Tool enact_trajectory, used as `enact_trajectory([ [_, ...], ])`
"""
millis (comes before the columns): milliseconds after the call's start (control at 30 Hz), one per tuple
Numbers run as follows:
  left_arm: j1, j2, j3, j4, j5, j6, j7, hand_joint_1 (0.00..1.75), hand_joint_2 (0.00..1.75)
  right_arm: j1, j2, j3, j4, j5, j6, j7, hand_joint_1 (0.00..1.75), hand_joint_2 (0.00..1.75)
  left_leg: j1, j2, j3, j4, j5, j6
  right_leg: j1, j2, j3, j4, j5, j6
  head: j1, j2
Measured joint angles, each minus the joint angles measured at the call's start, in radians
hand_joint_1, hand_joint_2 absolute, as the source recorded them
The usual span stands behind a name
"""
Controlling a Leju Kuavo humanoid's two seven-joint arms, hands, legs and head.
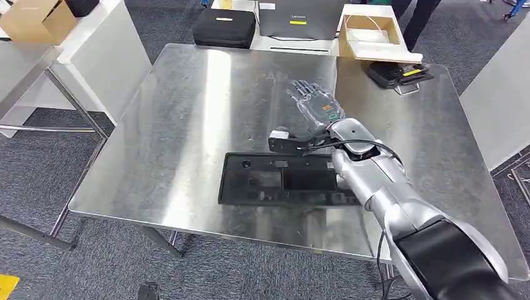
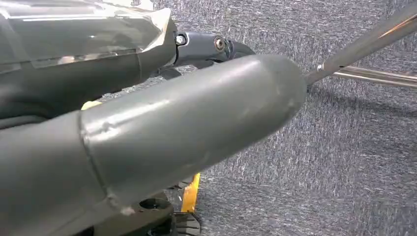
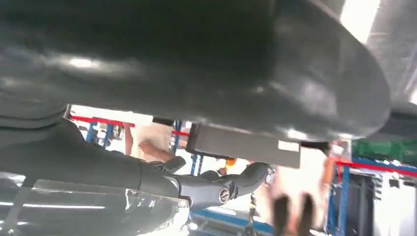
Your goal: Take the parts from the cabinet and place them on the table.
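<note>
Fingers (image 1: 306,90) of the right hand (image 1: 315,106) are stretched out flat and slightly apart above the steel table (image 1: 187,125), holding nothing; they point away from the robot toward the table's far edge. Just behind the wrist, close to the heel of the hand, a black part (image 1: 284,179) lies flat on the table: a long rectangular frame with a small hole near its end away from the arm and a darker rectangular recess in its middle. The silver forearm crosses over the frame's end on the robot's right. A small black block with a pale top (image 1: 281,139) is fixed to the wrist, on the thumb side of the hand; whether it touches the frame cannot be told.

Beyond the fingertips, at the table's far edge, lie a black device with a yellow label (image 1: 400,74) and an open cardboard box (image 1: 372,34). Farther along that far side stand a black zipped case (image 1: 225,26) and a dark laptop box (image 1: 300,19).

Left hand (image 2: 147,132): the left wrist view shows its thick grey thumb and a dark finger (image 2: 211,46) over grey carpet (image 2: 344,162), with nothing held; whether the fingers are spread or curled cannot be told.
</note>
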Motion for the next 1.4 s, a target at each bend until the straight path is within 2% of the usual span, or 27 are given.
enact_trajectory([
  [100, 0.000, 0.000, 0.000, 0.000, 0.000, 0.000, 0.000, 0.00, 0.00, -0.014, -0.005, -0.014, 0.006, -0.032, 0.019, 0.003, 0.00, 0.00, 0.000, 0.000, 0.000, 0.000, 0.000, 0.000, 0.000, 0.000, 0.000, 0.000, 0.000, 0.000, 0.000, 0.000],
  [233, 0.000, 0.000, 0.000, 0.000, 0.007, 0.000, 0.000, 0.00, 0.00, -0.053, -0.013, -0.041, 0.013, -0.090, 0.109, 0.006, 0.00, 0.00, 0.000, 0.000, 0.000, 0.000, 0.000, 0.000, -0.001, 0.000, 0.000, 0.000, 0.000, 0.000, 0.000, 0.000],
  [367, 0.001, 0.000, 0.000, 0.000, 0.009, 0.000, 0.000, 0.00, 0.00, -0.095, -0.022, -0.064, 0.013, -0.107, 0.109, 0.011, 0.00, 0.00, -0.001, 0.000, 0.000, 0.000, 0.000, 0.000, -0.001, 0.000, 0.000, 0.000, 0.000, 0.000, 0.000, 0.000],
  [433, 0.000, 0.000, 0.000, 0.000, 0.009, -0.001, 0.000, 0.00, 0.00, -0.105, -0.025, -0.071, 0.013, -0.113, 0.093, 0.012, 0.00, 0.00, -0.001, 0.000, 0.000, 0.000, 0.000, 0.000, -0.001, 0.000, 0.000, 0.000, 0.000, 0.000, 0.000, 0.000],
  [667, 0.000, 0.000, 0.000, 0.000, 0.009, -0.001, 0.000, 0.00, 0.00, -0.104, -0.031, -0.092, 0.002, -0.120, -0.029, -0.002, 0.00, 0.00, -0.001, 0.000, 0.000, 0.000, 0.000, 0.000, -0.001, 0.000, 0.000, 0.000, 0.000, 0.000, 0.000, 0.000],
  [1033, 0.001, 0.000, 0.000, 0.000, 0.002, -0.003, 0.012, 0.00, 0.00, -0.070, -0.039, -0.111, -0.010, -0.133, -0.053, -0.031, 0.00, 0.00, -0.001, 0.000, 0.000, 0.000, 0.000, 0.000, -0.001, 0.000, 0.000, 0.000, 0.000, 0.000, 0.000, 0.000],
  [1067, 0.000, 0.000, 0.000, 0.000, 0.001, -0.003, 0.012, 0.00, 0.00, -0.068, -0.040, -0.111, -0.010, -0.123, -0.057, -0.031, 0.00, 0.00, -0.002, 0.000, -0.003, 0.008, -0.005, 0.001, -0.011, 0.000, 0.001, -0.004, 0.003, 0.005, 0.000, 0.000],
  [1167, 0.001, 0.002, 0.000, 0.000, 0.000, -0.005, 0.012, 0.00, 0.00, -0.065, -0.042, -0.108, -0.018, -0.103, -0.073, -0.031, 0.00, 0.00, -0.005, 0.000, -0.005, 0.007, -0.003, 0.020, -0.010, 0.000, 0.004, -0.011, 0.009, 0.015, -0.002, 0.000],
  [1200, 0.000, 0.002, 0.000, 0.000, 0.000, -0.005, 0.012, 0.00, 0.00, -0.065, -0.042, -0.108, -0.026, -0.099, -0.076, -0.031, 0.00, 0.00, -0.005, 0.000, 0.011, -0.019, 0.008, 0.030, 0.000, 0.001, 0.015, -0.023, 0.013, 0.021, -0.005, 0.000],
  [1233, 0.001, 0.001, 0.000, 0.000, -0.001, -0.006, 0.012, 0.00, 0.00, -0.063, -0.045, -0.108, -0.031, -0.094, -0.081, -0.031, 0.00, 0.00, 0.007, 0.005, 0.034, -0.049, 0.026, 0.029, 0.000, -0.005, 0.004, -0.011, 0.004, 0.019, -0.002, 0.000],
  [1267, 0.000, 0.000, 0.000, 0.000, -0.002, -0.006, 0.012, 0.00, 0.00, -0.067, -0.047, -0.107, -0.032, -0.090, -0.084, -0.031, 0.00, 0.00, 0.007, 0.002, 0.042, -0.064, 0.031, 0.037, 0.003, -0.005, -0.013, 0.031, -0.023, 0.011, 0.003, 0.000],
  [1300, -0.001, 0.000, 0.000, 0.000, -0.002, -0.008, 0.013, 0.00, 0.00, -0.068, -0.048, -0.106, -0.032, -0.086, -0.084, -0.031, 0.00, 0.00, 0.010, 0.001, 0.042, -0.065, 0.034, 0.042, 0.000, -0.005, -0.046, 0.109, -0.057, 0.004, 0.004, 0.000],
  [1333, -0.002, 0.000, 0.000, 0.000, -0.002, -0.012, 0.014, 0.00, 0.00, -0.062, -0.051, -0.105, -0.032, -0.081, -0.084, -0.028, 0.00, 0.00, 0.011, -0.001, 0.043, -0.064, 0.033, 0.041, -0.002, -0.005, -0.081, 0.193, -0.089, 0.003, 0.003, 0.000],
  [1367, -0.002, -0.002, 0.000, 0.000, -0.003, -0.013, 0.014, 0.00, 0.00, -0.054, -0.053, -0.103, -0.032, -0.078, -0.084, -0.026, 0.00, 0.00, 0.011, -0.008, 0.043, -0.064, 0.032, 0.040, -0.005, -0.005, -0.114, 0.261, -0.113, 0.006, 0.004, 0.000],
  [1400, 0.000, -0.003, 0.000, 0.000, -0.003, -0.014, 0.015, 0.00, 0.00, -0.045, -0.055, -0.101, -0.032, -0.078, -0.084, -0.022, 0.00, 0.00, 0.013, -0.015, 0.042, -0.063, 0.032, 0.039, -0.010, -0.006, -0.128, 0.291, -0.118, 0.014, 0.003, 0.000],
])
